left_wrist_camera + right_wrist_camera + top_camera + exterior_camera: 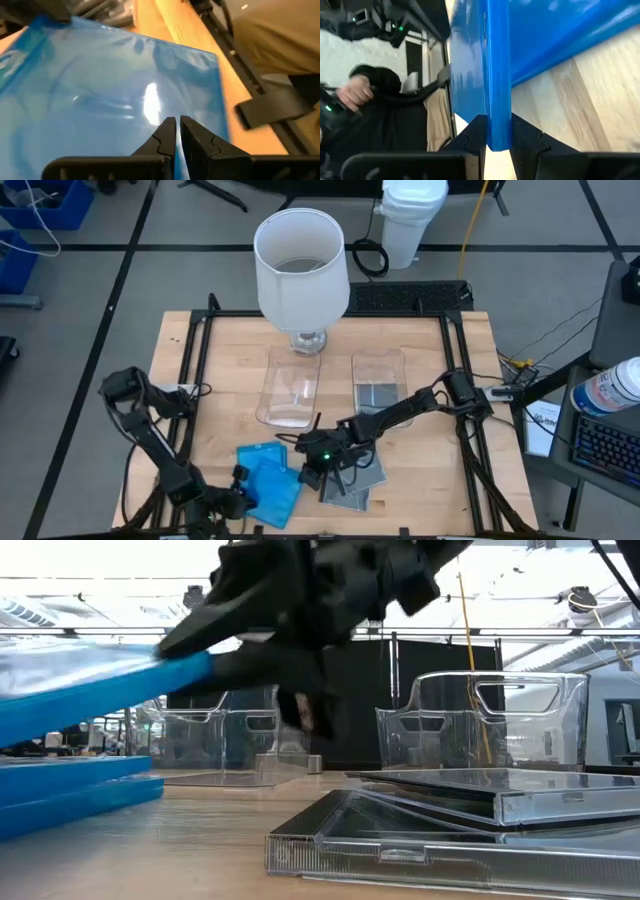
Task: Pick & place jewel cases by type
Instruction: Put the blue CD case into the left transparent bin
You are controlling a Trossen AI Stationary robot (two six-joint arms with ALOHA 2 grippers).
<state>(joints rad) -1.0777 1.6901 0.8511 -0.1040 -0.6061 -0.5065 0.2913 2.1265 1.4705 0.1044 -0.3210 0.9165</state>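
Observation:
Several bright blue jewel cases (268, 480) lie overlapping near the table's near edge, and the topmost one (90, 690) is tilted. Smoky grey jewel cases (356, 480) lie stacked to their right, also seen in the low view (450, 815). One more grey case (378, 395) rests flat in the right clear tray (379, 365). My right gripper (308, 467) reaches in from the right and is shut on the top blue case. My left gripper (240, 500) is shut at the blue pile's left side, its tips (176, 131) over a blue case's face (115, 95). My right gripper pinches the top blue case's right edge (498, 100) between its two fingers (476, 131), coming from the table's right, slanting down. That held end (195, 668) is raised above the lower blue cases (70, 790), so the case sits tilted. My left gripper's shut fingertips are over the blue face; whether they touch it I cannot tell.
The left clear tray (290, 390) stands beside the right one. A white lampshade on a glass foot (300, 270) stands at the far edge. A black frame (195, 380) borders the table. A person's hand (357, 92) shows beyond the table.

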